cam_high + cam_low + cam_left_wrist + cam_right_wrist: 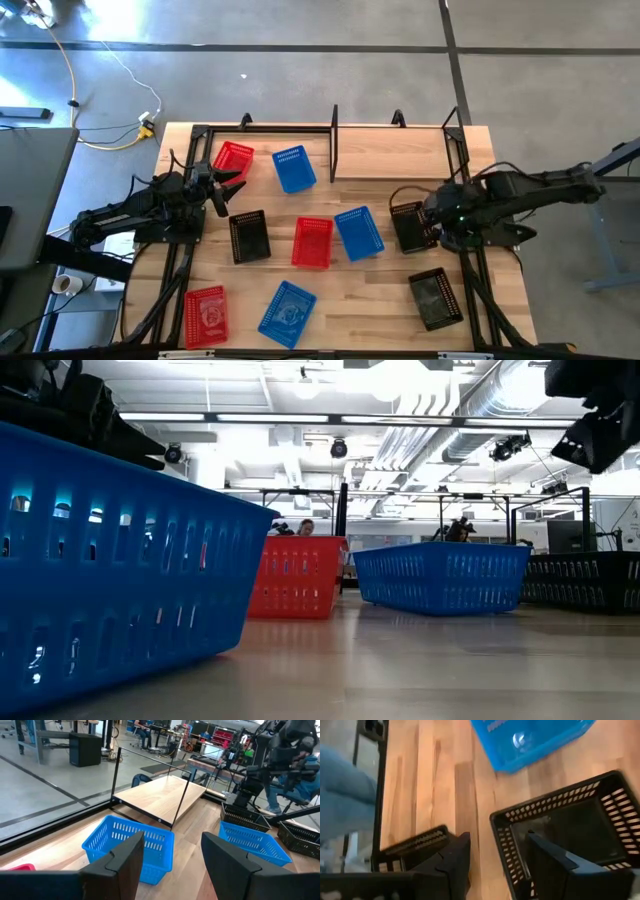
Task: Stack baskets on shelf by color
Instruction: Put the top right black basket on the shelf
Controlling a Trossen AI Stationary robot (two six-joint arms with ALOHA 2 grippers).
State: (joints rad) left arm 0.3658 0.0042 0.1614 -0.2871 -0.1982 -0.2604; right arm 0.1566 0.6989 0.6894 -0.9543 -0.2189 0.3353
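Over the bench's right side, the right claw (437, 222) hangs with fingers apart astride a black basket's (410, 227) near wall; a shallow bite could tip it. Left claw (228, 186), also apart, hovers between the red basket (232, 159) and blue basket (294, 168); the shelf (390, 152) is bare

Bench (380, 310): light wood.
Shelf (395, 150): on bench, bare, beyond both hands.
Baskets on bench: red basket (233, 160) beside left hand (226, 190); black basket (412, 227) under right hand (432, 222).
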